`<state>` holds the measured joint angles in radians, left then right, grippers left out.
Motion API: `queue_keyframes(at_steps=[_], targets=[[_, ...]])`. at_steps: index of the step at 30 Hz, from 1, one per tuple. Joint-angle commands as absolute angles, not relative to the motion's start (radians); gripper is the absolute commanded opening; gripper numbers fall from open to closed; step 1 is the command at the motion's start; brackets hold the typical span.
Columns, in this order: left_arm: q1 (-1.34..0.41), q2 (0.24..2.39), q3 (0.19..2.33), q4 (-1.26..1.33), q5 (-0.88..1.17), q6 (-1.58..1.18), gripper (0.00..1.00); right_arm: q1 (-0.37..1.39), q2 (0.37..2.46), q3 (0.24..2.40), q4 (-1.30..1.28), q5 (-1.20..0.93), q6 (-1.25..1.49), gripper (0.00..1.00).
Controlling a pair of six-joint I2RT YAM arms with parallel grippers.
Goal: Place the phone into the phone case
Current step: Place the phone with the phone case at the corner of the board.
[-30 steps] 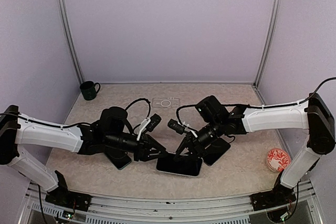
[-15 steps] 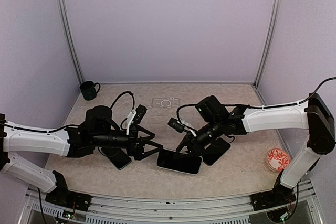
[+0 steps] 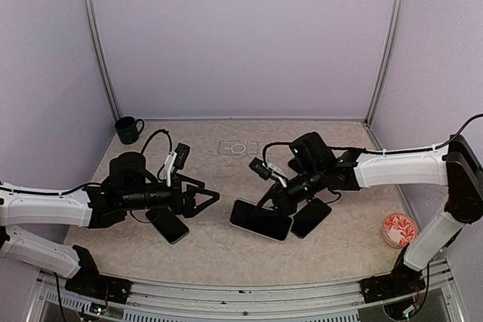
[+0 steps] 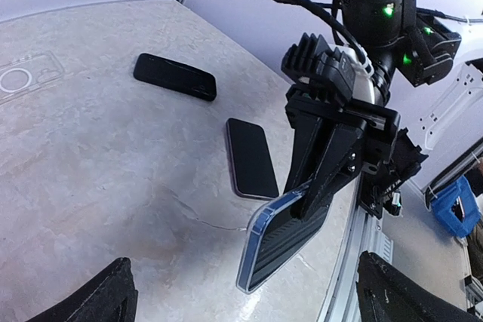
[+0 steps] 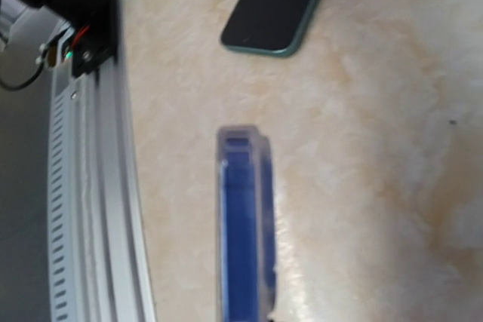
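A phone (image 3: 260, 220) with a blue edge, inside a clear case, is held tilted just above the table in the middle, its low end near the surface. My right gripper (image 3: 274, 203) is shut on its far end; the left wrist view shows those black fingers (image 4: 321, 186) clamped on the cased phone (image 4: 283, 235). In the right wrist view the phone's blue edge (image 5: 245, 224) runs straight out from the jaws. My left gripper (image 3: 201, 201) stands wide open to the phone's left, apart from it, with nothing between its fingers (image 4: 98, 299). An empty clear case (image 3: 238, 147) lies at the back.
A dark phone (image 3: 311, 218) lies right of the held one, and a teal-edged phone (image 3: 170, 225) lies under my left arm. A black slab (image 4: 175, 77) lies farther back. A dark mug (image 3: 128, 130) stands back left, a red patterned dish (image 3: 398, 228) at right. The metal rail (image 5: 83, 186) runs along the near edge.
My left gripper has opened, let go of the phone's near end and drawn back to the left. The right gripper keeps its grip and has shifted the phone slightly farther back.
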<state>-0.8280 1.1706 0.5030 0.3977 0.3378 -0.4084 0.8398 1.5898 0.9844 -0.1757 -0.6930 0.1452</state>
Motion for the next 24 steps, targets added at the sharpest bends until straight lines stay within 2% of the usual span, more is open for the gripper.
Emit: queue_keyframes(at_steps=[1, 24], targets=[[-0.801, 1.15, 0.481, 0.425, 0.298, -0.438, 0.99, 0.809, 1.544, 0.973, -0.105, -0.665, 0.191, 0.0], [-0.775, 1.14, 0.46, 0.426, 0.281, -0.462, 0.99, 0.628, 1.467, 0.877, -0.007, -0.518, 0.351, 0.0]])
